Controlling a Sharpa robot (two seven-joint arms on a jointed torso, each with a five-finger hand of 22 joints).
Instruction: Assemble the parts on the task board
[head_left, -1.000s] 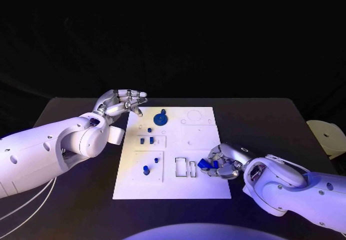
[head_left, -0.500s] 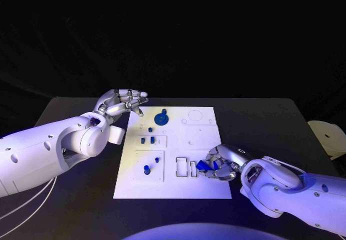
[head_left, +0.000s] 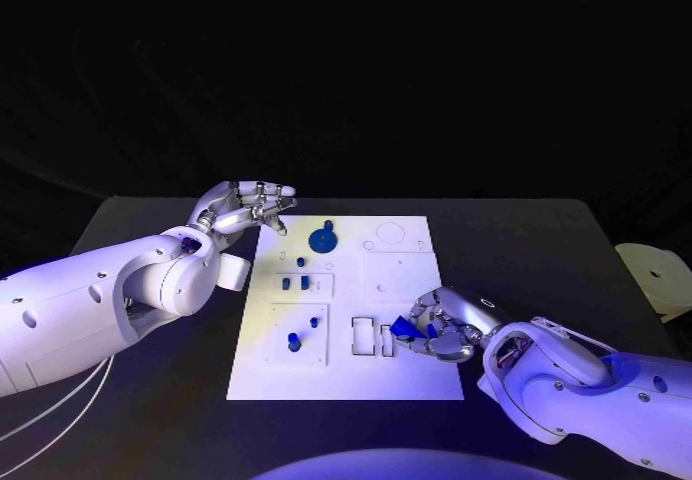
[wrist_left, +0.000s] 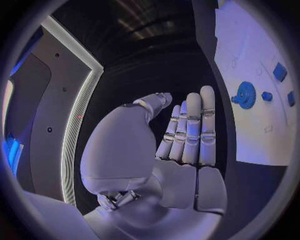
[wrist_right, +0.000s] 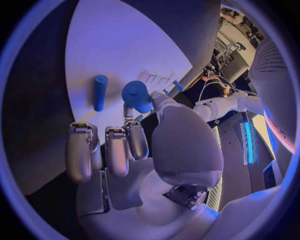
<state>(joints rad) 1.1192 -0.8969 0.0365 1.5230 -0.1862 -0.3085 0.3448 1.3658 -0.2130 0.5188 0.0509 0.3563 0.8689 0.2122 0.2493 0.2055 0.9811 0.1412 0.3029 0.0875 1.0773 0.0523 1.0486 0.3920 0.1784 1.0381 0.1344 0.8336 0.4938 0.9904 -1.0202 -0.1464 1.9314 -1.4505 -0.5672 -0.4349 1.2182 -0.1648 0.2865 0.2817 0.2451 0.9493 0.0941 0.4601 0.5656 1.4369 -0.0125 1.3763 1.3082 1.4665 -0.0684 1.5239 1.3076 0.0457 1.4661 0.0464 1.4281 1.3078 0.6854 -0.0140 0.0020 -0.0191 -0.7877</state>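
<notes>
I see my left hand (head_left: 248, 206) raised at the end of the left arm (head_left: 108, 295), fingers (wrist_left: 190, 127) straight and side by side, holding nothing. My right hand (head_left: 440, 325) is low, its fingers (wrist_right: 106, 150) curled, pinching a small blue part (wrist_right: 136, 95); the right arm (head_left: 591, 385) is bent.

Legible text: none observed | task board (head_left: 411, 270): no lettering, numbers or labels can be read | parts: no markings can be made out | hands and arms: no brand or sign is readable
</notes>
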